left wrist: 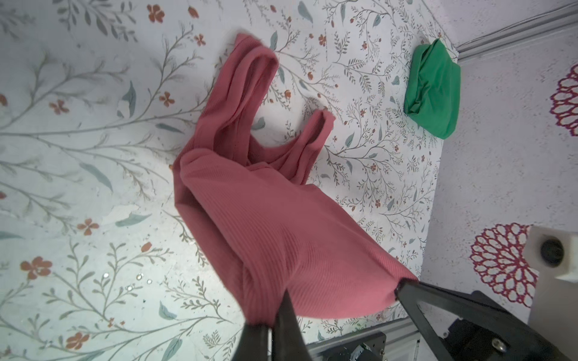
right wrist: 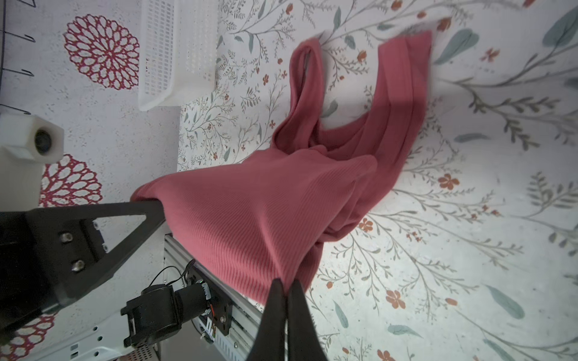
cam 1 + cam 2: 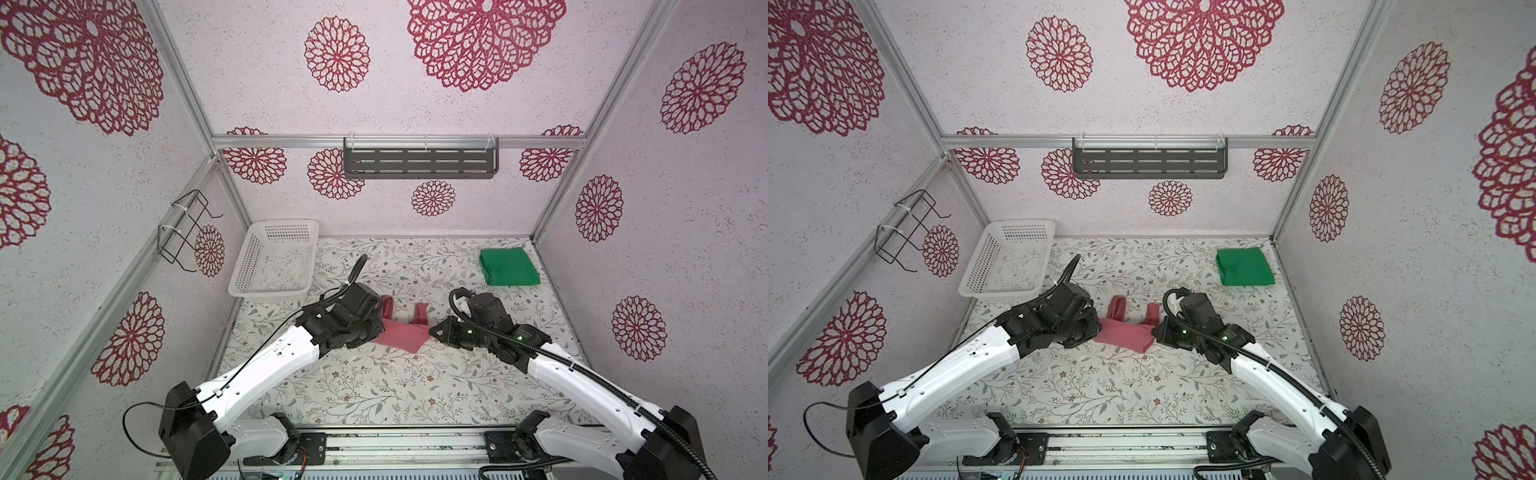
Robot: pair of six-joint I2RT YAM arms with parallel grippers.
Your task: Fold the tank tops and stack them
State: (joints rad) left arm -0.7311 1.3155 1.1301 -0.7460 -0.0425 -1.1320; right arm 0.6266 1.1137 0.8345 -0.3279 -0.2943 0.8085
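Your left gripper (image 1: 276,309) and right gripper (image 2: 286,287) each clamp one end of the pink top (image 3: 401,337), its straps on the table (image 3: 374,386). Green top (image 3: 509,266) lies folded, far right.

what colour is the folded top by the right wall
Bright green; the folded top shows best in a top view.

I see the basket (image 3: 249,262) back left on my table (image 3: 374,386), folded top (image 3: 509,266) back right, loose top (image 3: 401,336) central between left gripper (image 1: 275,318) and right gripper (image 3: 432,331).
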